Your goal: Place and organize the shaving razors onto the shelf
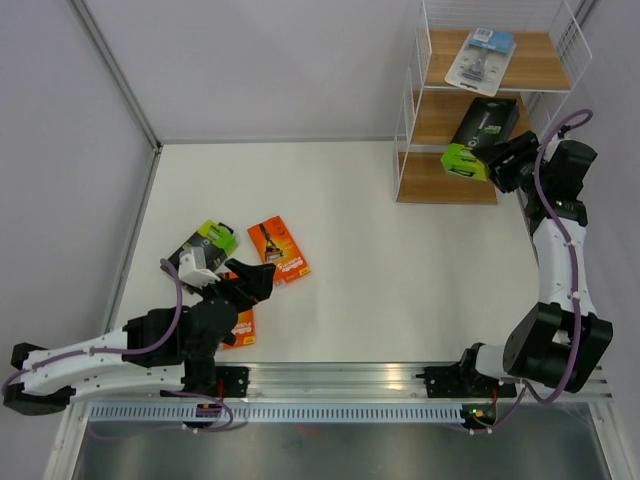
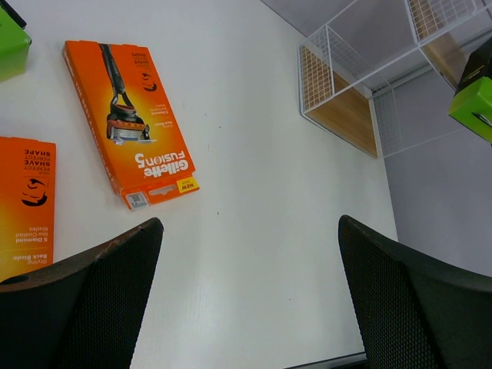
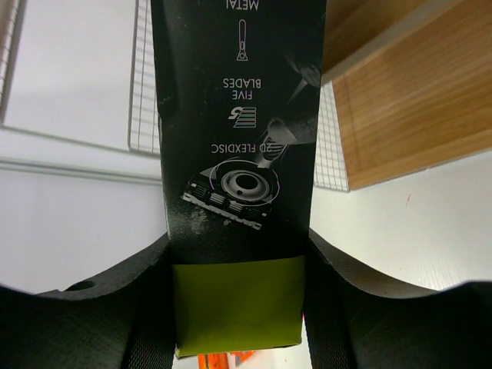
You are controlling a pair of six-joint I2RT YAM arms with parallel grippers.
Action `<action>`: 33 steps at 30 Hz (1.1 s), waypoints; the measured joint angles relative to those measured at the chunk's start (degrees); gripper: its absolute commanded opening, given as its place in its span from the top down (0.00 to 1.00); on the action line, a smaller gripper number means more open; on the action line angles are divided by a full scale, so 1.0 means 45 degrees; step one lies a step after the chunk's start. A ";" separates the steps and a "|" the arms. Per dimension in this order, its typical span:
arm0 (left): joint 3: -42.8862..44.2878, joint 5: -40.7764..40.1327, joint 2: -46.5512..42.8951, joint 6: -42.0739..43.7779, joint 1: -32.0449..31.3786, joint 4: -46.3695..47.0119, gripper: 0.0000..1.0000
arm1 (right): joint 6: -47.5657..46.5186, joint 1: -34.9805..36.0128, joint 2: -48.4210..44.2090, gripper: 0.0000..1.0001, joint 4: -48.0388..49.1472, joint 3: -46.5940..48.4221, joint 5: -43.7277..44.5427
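Black box (image 1: pixel 482 130), lime-green end: clamped in right pincer (image 1: pixel 493 160), at shelf (image 1: pixel 545 65) middle tier. Left pincer (image 2: pixel 250 223): jaws apart, over white tabletop (image 1: pixel 400 260), near orange card (image 2: pixel 127 127).

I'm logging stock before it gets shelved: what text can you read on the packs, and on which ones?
"Gillette FUSION5", "NEW": orange card.
"SHAVE", "SHAPE", "5 Diamond", "Back Blade": second orange card, partly cut off.
"METAL", "FIVE BLADES", "FLEXDISC": black box in the right gripper.
Blister pack on the shelf: too small to read.
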 measured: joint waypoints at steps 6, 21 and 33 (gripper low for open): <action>0.0000 0.0000 0.0000 0.0087 0.0000 -0.0010 0.00 | 0.0636 -0.0563 0.0758 0.84 0.1190 0.0374 0.0160; -0.0185 -0.0461 -0.0180 0.0141 0.0000 -0.0253 0.00 | 0.2832 -0.0699 0.2764 0.68 0.2686 0.1389 0.0243; -0.0185 -0.0607 -0.0092 0.0126 0.0000 -0.0253 0.00 | 0.2132 -0.0670 0.2973 0.15 0.0083 0.3619 0.0860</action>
